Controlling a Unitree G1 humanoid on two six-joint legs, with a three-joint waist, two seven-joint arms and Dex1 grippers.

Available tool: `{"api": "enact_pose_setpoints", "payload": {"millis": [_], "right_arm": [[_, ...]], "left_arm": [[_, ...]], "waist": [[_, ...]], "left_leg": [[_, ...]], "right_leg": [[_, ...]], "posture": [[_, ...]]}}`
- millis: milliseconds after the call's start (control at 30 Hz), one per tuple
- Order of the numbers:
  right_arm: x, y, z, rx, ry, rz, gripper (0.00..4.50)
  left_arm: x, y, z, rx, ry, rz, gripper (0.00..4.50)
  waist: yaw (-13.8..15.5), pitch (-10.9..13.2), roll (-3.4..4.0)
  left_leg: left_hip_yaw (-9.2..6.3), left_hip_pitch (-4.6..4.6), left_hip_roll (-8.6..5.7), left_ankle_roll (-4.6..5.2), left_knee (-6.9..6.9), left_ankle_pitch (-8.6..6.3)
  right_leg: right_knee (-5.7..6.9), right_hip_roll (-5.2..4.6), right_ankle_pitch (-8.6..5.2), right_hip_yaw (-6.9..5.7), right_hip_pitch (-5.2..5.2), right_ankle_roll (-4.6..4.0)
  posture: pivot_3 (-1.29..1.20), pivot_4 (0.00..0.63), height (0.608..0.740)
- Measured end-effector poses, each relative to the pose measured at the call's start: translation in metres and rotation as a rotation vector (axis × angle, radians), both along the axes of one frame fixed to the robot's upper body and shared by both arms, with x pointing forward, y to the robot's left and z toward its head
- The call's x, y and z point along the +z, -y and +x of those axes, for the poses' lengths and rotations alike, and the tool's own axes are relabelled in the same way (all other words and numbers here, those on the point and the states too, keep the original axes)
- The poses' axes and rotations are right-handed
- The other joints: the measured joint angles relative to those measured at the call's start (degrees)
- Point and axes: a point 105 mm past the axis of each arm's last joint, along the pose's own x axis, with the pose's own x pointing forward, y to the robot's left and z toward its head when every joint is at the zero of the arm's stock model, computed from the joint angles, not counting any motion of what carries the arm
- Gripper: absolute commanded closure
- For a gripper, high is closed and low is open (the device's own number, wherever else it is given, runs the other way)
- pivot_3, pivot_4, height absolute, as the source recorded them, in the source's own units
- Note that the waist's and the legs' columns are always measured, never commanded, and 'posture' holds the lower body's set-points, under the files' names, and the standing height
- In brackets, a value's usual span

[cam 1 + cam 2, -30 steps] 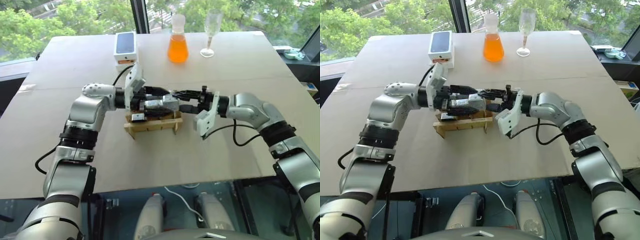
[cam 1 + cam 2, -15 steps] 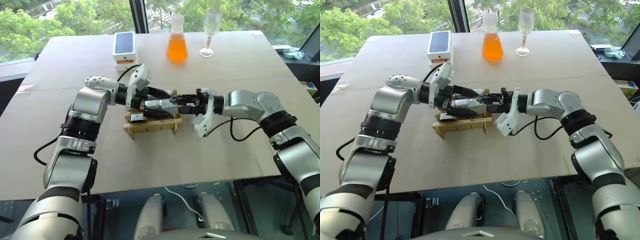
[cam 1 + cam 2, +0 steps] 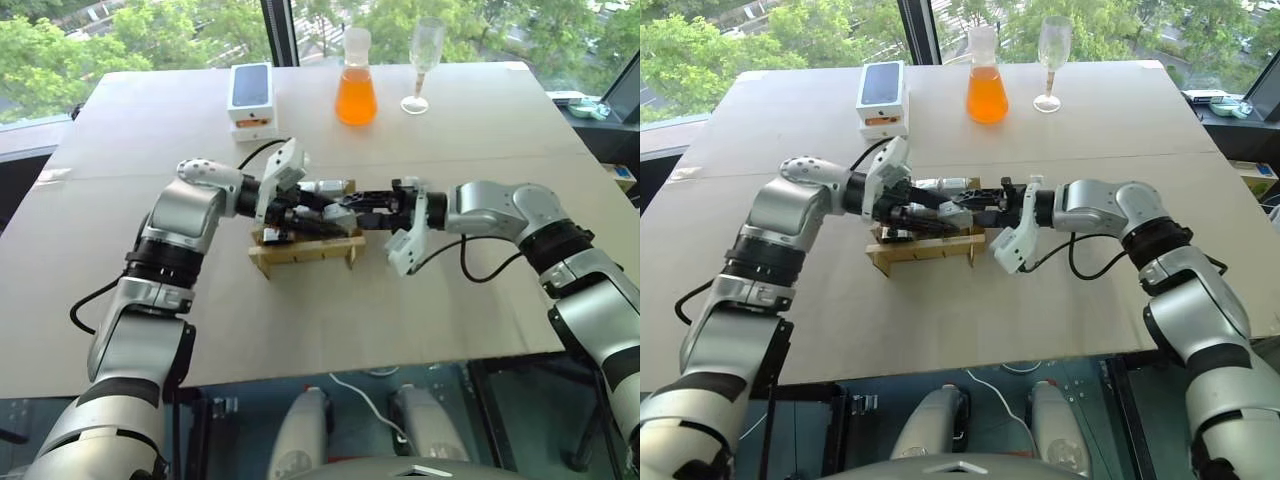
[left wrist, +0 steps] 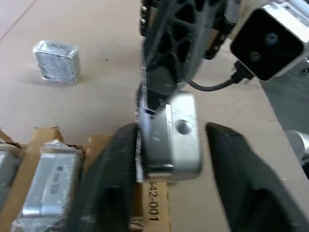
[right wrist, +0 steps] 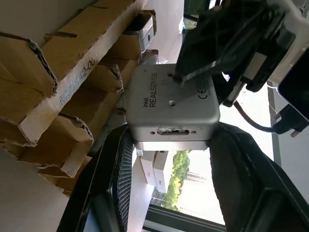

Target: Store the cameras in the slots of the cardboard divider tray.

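The camera (image 5: 171, 104), a silver-grey box, is held above the cardboard tray (image 3: 305, 248), between the two grippers. The right gripper (image 5: 169, 145) grasps it, one black finger on each side of the body. The left gripper (image 4: 164, 159) meets the camera from the opposite side; its fingers (image 4: 113, 169) stand on either side of the camera, one against its side and the other with a gap showing, so whether they clamp it cannot be told.

The tray sits on the table (image 3: 480, 130) near the middle, directly below both grippers. At least one wrapped camera (image 4: 48, 188) already stands in a slot, next to the slot under the held camera. A further wrapped camera (image 4: 55, 60) lies loose on the table, apart from the tray.

At the far side of the table stand a white phone box (image 3: 251, 95), a flask of orange liquid (image 3: 355, 85) and an empty stemmed glass (image 3: 422, 60), all well apart from the tray.
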Motion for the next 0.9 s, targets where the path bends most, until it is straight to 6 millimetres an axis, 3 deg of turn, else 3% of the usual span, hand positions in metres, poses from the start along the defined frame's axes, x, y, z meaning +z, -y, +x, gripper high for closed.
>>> {"api": "enact_pose_setpoints", "payload": {"millis": [33,67,100,233,333,467,567,667,767,900], "right_arm": [[0.000,0.000,0.001,-0.006,-0.002,0.004,2.76],[0.001,-0.001,0.001,-0.008,-0.004,0.005,1.96],[0.000,-0.001,0.001,-0.011,-0.008,0.003,1.74],[0.001,-0.001,0.004,-0.034,-0.024,0.012,0.02],[-0.004,0.002,0.001,-0.059,-0.133,0.073,0.02],[-0.032,0.021,-0.012,-0.152,-0.526,0.242,0.02],[-0.050,0.053,-0.025,-0.264,-0.925,0.382,0.02],[-0.053,0.086,-0.041,-0.324,-1.283,0.599,0.02],[-0.065,0.104,-0.070,-0.316,-1.487,0.667,0.02],[-0.074,0.114,-0.092,-0.252,-1.635,0.699,0.02]], "left_arm": [[0.001,0.000,0.001,0.004,0.008,0.005,3.60],[0.001,-0.001,0.001,0.005,0.009,0.007,3.61],[0.001,-0.001,0.001,0.006,0.009,0.008,3.61],[0.000,0.000,-0.002,-0.014,-0.004,0.011,3.62],[0.000,0.000,-0.001,-0.017,0.009,0.014,3.62],[0.002,-0.009,0.000,-0.003,0.050,0.042,3.62],[0.005,-0.024,-0.001,0.030,0.070,0.063,3.62],[0.010,-0.034,-0.004,0.042,0.095,0.075,3.62],[0.010,-0.040,-0.004,0.045,0.127,0.095,3.62],[0.007,-0.042,-0.003,0.039,0.161,0.126,3.62]], "waist": [[-0.1,0.0,0.00],[-0.1,0.0,0.00],[-0.2,0.0,0.00],[-0.1,0.0,0.00],[0.0,0.0,-0.01],[0.2,0.0,-0.02],[0.2,0.0,0.00],[0.2,0.0,0.00],[0.5,0.0,-0.01],[0.3,0.0,0.01]], "left_leg": [[0.00,0.00,0.00,0.00,0.00,0.00],[0.00,0.01,0.00,0.00,0.00,0.00],[0.00,0.01,0.00,0.00,0.00,0.00],[-0.01,0.01,0.00,0.00,0.00,0.00],[0.01,0.01,0.01,0.01,0.00,0.00],[-0.07,-0.03,0.09,0.12,0.02,-0.07],[-0.21,-0.06,0.10,0.27,0.04,-0.15],[-0.23,0.00,0.11,0.33,0.11,-0.19],[-0.17,0.08,0.05,0.33,0.17,-0.19],[-0.10,0.06,0.11,0.33,0.52,-0.19]], "right_leg": [[0.00,0.00,0.00,0.01,0.00,0.00],[0.01,0.00,0.00,0.02,0.00,0.00],[0.01,0.01,0.00,0.02,0.00,0.00],[0.01,0.00,0.00,0.00,0.00,0.00],[-0.03,0.00,0.00,-0.04,0.04,0.00],[-0.11,-0.09,0.00,-0.12,0.12,0.00],[-0.12,-0.20,0.00,-0.08,0.12,0.01],[-0.03,-0.18,0.00,-0.10,0.14,0.01],[0.01,-0.02,0.00,-0.27,0.28,0.01],[0.17,0.13,-0.01,-0.19,0.29,0.02]], "posture": [[0.00,0.150,0.740],[0.00,0.150,0.740],[0.00,0.150,0.740],[0.00,0.150,0.740],[0.00,0.150,0.740],[0.00,0.150,0.740],[0.00,0.150,0.740],[0.00,0.150,0.740],[0.00,0.150,0.740],[0.00,0.150,0.740]]}}
